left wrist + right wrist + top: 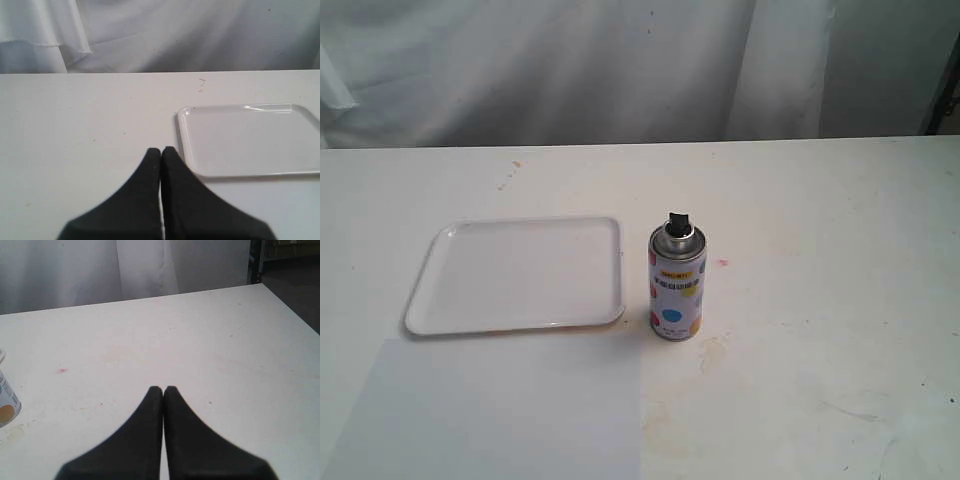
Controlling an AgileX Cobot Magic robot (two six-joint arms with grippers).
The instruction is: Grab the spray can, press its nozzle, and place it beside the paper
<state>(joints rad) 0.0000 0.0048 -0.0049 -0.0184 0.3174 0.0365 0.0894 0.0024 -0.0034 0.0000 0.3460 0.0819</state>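
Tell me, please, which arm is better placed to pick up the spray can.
Probably the right: the spray can stands right of the tray and appears in the right wrist view; the left one misses it.

A white rimmed tray (pixel 520 275) lies on the stained white table (pixel 820 250).

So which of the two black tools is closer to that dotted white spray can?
Likely right. The right tool has the dotted white spray can close beside it; the left tool faces only the white plastic tray, the can out of its view.
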